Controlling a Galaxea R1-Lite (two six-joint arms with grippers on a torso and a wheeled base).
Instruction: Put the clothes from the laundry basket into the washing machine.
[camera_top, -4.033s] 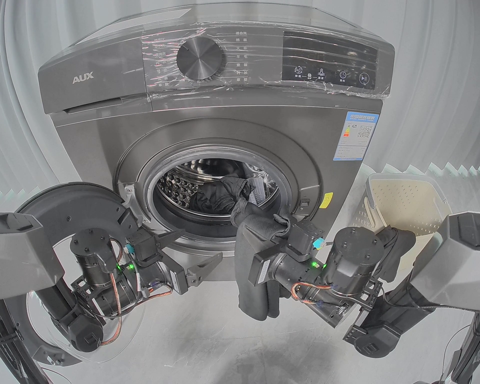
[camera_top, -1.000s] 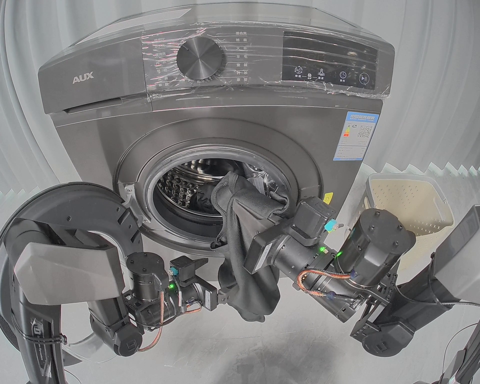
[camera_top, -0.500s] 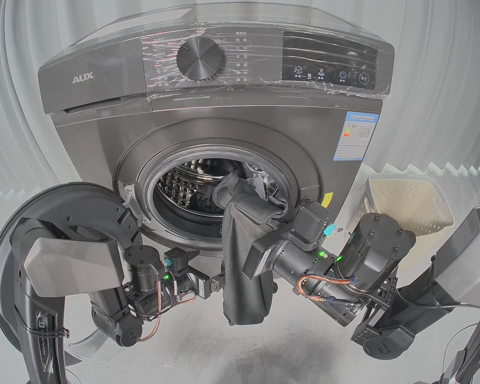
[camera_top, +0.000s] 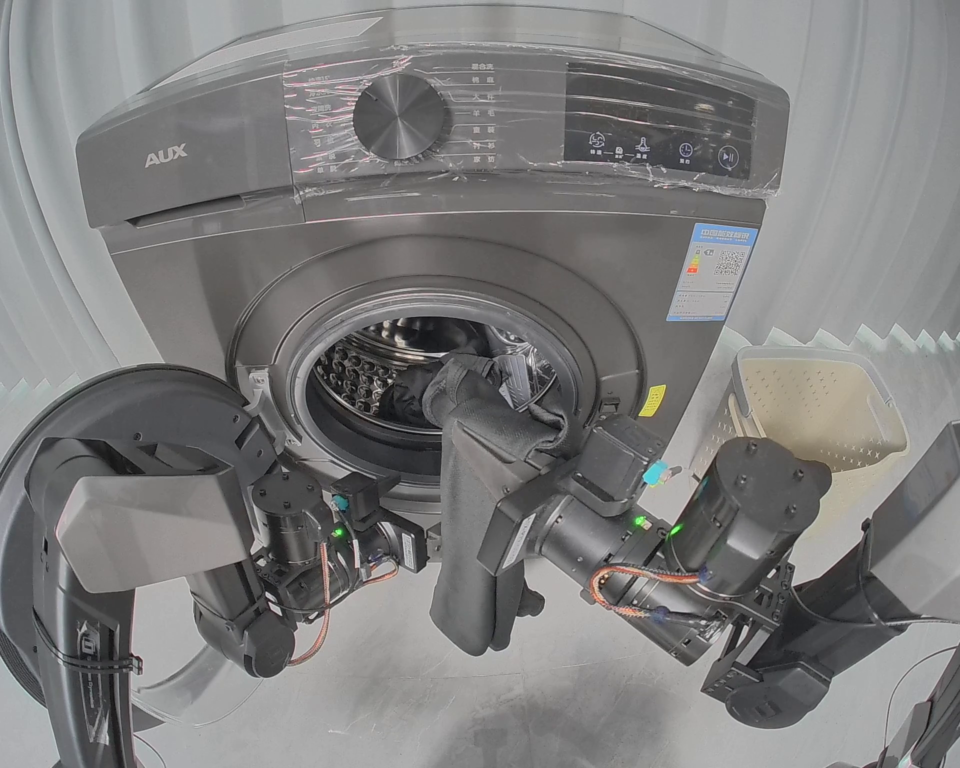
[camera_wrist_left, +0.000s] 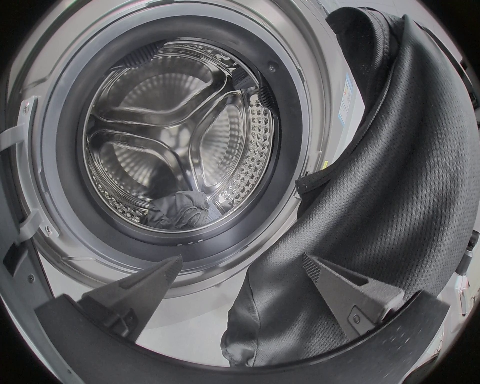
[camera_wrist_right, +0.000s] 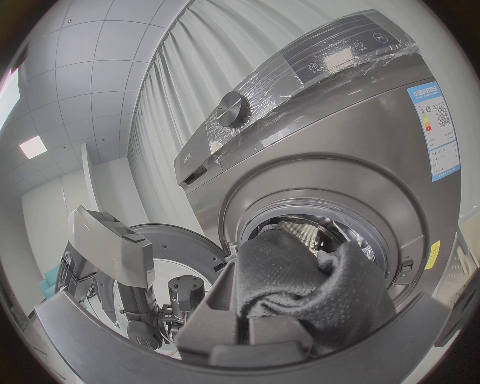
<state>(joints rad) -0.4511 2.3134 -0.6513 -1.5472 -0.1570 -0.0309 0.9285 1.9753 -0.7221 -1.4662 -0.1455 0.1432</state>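
My right pincer (camera_wrist_right: 247, 322) is clamped on a black mesh garment (camera_top: 480, 540), holding it at the mouth of the washing machine (camera_top: 450, 240). The upper end of the cloth is bunched over the lower right rim of the opening. The rest drapes over my pincer and hangs down in front of the machine's face, its lower end loose above the floor. My left pincer (camera_wrist_left: 245, 285) sits lower, just left of that hanging cloth, with its two fingers spread wide and nothing between them. One finger (camera_wrist_left: 350, 295) lies in front of the fabric, though I cannot tell whether it touches. Inside the steel drum (camera_wrist_left: 175, 125) another dark piece of clothing (camera_wrist_left: 175, 210) lies crumpled at the bottom near the front. The round door (camera_top: 130, 410) stands swung open on my left. The cream laundry basket (camera_top: 810, 410) stands on the floor to the right of the machine, just beside it.
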